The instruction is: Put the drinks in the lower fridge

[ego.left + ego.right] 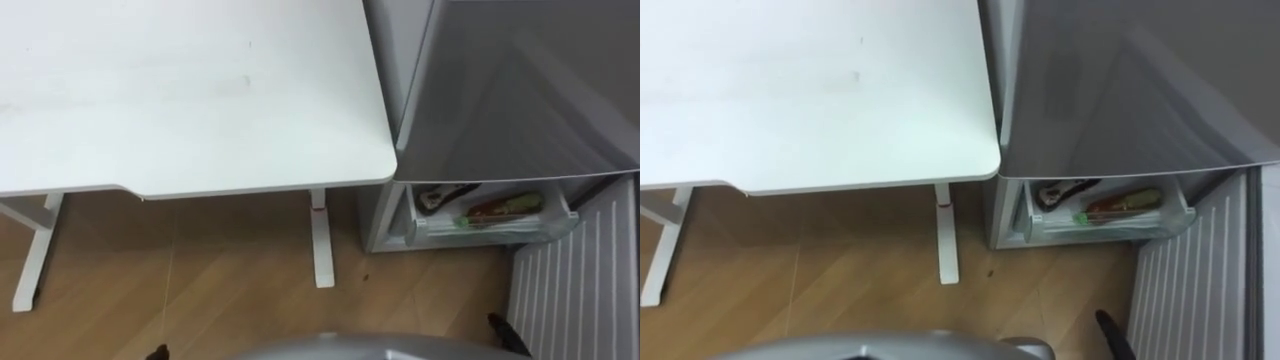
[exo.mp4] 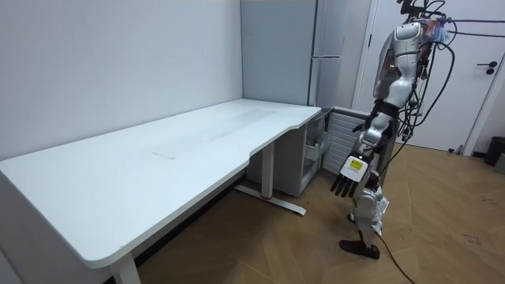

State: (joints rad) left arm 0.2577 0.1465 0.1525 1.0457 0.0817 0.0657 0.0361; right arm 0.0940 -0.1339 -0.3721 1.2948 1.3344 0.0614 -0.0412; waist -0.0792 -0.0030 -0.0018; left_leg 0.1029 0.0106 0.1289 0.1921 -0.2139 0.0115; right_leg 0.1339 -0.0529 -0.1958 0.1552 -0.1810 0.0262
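Drinks first: one bottle (image 1: 500,207) with green and red on it lies on its side in a white tray (image 1: 490,229) inside the lower fridge (image 1: 395,215), with a dark item (image 1: 445,195) just beside it, toward the table. What that dark item is you cannot tell from here. The lower fridge door (image 1: 575,275) stands swung open, its ribbed white inside facing you.

As a judgement, you are near the end of the task. At least one drink is already in the compartment, and the white top of the table (image 1: 180,90) is bare wherever it shows. What looks left is to check that nothing more needs loading and then, if it is wanted, to shut the door.

The room view gives you the robot's stance. It stands upright on the wood floor (image 2: 442,229), near the table's end and just beside the open door. Your left hand (image 2: 345,185), the one nearer that camera, hangs low in front of the legs with its fingers straight and apart, carrying nothing.

The eye views give you the look down into the tray and its contents. They also catch a dark tip of your right hand (image 1: 507,335) at the lower edge, just beside the door. Whether that hand is spread or closed you cannot tell.
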